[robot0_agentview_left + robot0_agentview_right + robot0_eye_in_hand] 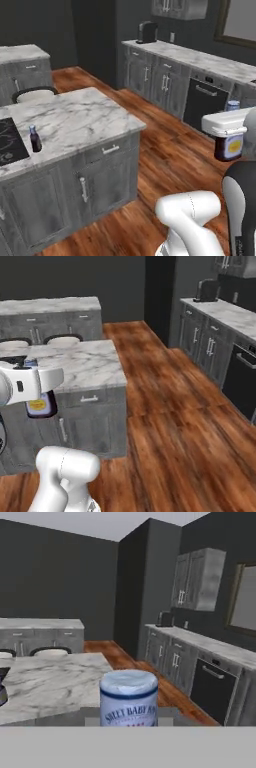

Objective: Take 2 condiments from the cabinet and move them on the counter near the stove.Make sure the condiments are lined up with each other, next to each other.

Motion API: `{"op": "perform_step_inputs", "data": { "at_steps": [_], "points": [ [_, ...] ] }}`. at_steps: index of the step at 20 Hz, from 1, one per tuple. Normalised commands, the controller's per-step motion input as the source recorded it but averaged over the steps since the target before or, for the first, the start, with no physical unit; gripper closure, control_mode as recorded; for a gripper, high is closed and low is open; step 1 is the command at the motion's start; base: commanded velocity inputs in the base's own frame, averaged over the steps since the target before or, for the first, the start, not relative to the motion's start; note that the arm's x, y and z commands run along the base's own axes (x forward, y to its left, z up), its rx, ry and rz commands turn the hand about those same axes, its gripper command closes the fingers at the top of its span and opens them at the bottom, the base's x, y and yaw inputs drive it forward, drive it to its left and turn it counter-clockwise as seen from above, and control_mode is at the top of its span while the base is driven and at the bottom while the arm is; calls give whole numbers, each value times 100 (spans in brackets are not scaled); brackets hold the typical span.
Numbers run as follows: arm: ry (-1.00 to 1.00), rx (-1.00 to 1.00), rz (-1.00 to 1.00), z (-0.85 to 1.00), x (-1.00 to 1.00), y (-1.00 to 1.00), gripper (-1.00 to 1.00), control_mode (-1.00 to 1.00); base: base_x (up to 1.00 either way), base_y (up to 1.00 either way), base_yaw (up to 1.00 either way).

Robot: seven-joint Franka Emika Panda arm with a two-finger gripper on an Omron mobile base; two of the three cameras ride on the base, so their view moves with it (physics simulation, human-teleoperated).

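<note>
One condiment (pixel 35 139), a small dark bottle with a blue cap, stands upright on the counter (pixel 75 120) just right of the stove (pixel 9 142). My gripper (pixel 227 131) hangs in the air to the right of the island, over the wood floor, shut on a second condiment (pixel 229 148). This one shows a yellow label, and its blue cap pokes up above the hand. The right base view has the gripper (pixel 37 387) and held condiment (pixel 41 405) in front of the counter (pixel 95 368). The held condiment's (pixel 129 698) top is close in the hand view. The cabinet is in view.
Grey base cabinets with a marble top (pixel 200 57) and a black dishwasher front (pixel 202 102) line the right wall. A coffee machine (pixel 146 32) stands at its far end. Two stools (pixel 62 340) sit behind the island. A wide strip of wood floor (pixel 175 406) lies between the island and the wall units.
</note>
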Motion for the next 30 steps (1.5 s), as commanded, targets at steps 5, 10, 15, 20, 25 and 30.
{"op": "perform_step_inputs", "data": {
  "at_steps": [5,10,15,20,25,30],
  "points": [
    [0,0,0,0,0,0,100,100,-2,66,47],
    [0,0,0,0,0,0,100,100,-1,59,48],
    [0,0,0,0,0,0,100,100,33,8,47],
    [0,0,0,0,0,0,100,100,46,-3,39],
    [0,0,0,0,0,0,100,100,19,0,21],
    [0,0,0,0,0,0,100,100,26,0,7]
  ]
}}
